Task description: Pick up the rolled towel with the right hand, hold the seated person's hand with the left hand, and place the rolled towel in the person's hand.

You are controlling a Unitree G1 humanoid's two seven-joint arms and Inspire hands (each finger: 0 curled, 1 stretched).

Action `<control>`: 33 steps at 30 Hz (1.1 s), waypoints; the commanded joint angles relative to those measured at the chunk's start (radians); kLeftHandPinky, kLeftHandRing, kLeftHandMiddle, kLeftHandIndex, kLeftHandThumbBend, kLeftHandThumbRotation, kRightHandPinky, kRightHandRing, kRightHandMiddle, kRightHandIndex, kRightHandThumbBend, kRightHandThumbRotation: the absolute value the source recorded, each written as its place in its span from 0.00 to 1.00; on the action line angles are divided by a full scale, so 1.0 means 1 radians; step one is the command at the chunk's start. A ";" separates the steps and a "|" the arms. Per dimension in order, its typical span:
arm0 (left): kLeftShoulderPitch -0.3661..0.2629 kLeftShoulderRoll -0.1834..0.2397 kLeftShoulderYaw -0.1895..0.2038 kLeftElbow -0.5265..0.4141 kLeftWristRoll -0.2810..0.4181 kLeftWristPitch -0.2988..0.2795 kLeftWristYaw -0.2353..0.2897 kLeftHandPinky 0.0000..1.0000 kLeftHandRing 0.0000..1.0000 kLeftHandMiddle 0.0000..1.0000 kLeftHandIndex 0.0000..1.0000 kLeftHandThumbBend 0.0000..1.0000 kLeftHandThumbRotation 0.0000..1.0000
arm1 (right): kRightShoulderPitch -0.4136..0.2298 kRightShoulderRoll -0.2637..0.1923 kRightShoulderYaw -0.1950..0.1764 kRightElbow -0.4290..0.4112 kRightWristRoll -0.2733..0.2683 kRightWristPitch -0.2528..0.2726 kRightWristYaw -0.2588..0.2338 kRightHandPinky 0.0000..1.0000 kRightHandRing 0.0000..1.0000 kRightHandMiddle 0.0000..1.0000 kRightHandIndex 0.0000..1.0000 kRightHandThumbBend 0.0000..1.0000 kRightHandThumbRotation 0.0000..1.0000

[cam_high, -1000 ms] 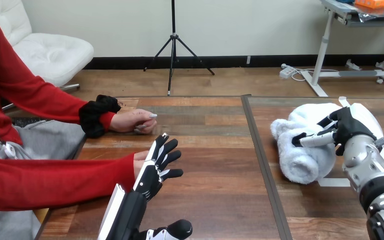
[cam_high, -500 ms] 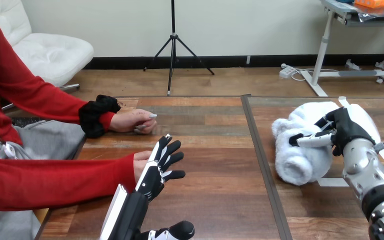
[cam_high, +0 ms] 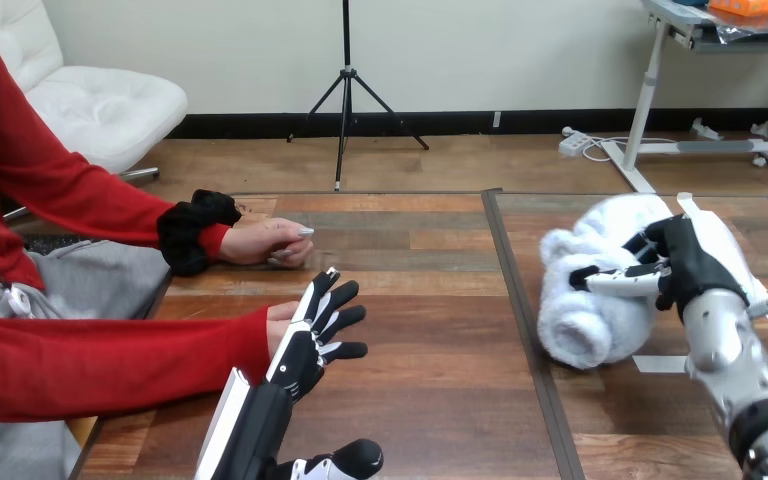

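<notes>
Right hand [cam_high: 695, 262]: I read its fingers and thumb as curled onto the rolled towel [cam_high: 585, 322], gripping it from the side nearest the arm. The rolled towel sits on the right half of the bench [cam_high: 430, 330], with one rolled end facing the view's lower left. I cannot tell whether that end touches the bench surface. A white tape mark [cam_high: 660, 362] lies on the bench just beside the towel.

Left hand [cam_high: 310, 342]: fingers straight and spread, pointing away from me, holding nothing. It stands edge-up in front of the person's lower hand [cam_high: 280, 318], which is mostly hidden behind it. I see no finger curled round that hand.

The person's upper hand [cam_high: 265, 240] rests on the bench farther back, loosely closed, apart from both robot hands. The towel is well apart from both of the person's hands.
</notes>
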 commanded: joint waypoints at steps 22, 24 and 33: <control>-0.059 0.030 0.055 -0.050 0.041 -0.015 0.034 0.74 0.87 0.91 0.97 1.00 0.82 | 0.030 -0.022 0.019 -0.062 -0.041 -0.387 -0.120 0.18 0.20 0.21 0.18 0.68 0.00; -0.059 0.034 0.047 -0.050 0.027 -0.011 0.027 0.75 0.88 0.92 0.98 1.00 0.82 | 0.038 -0.024 0.024 -0.066 -0.049 -0.419 -0.140 0.18 0.20 0.21 0.18 0.67 0.00; -0.050 0.047 0.053 -0.065 0.029 0.011 0.028 0.76 0.89 0.93 0.98 1.00 0.81 | 0.059 -0.032 0.054 -0.074 -0.086 -0.507 -0.200 0.17 0.19 0.21 0.17 0.67 0.00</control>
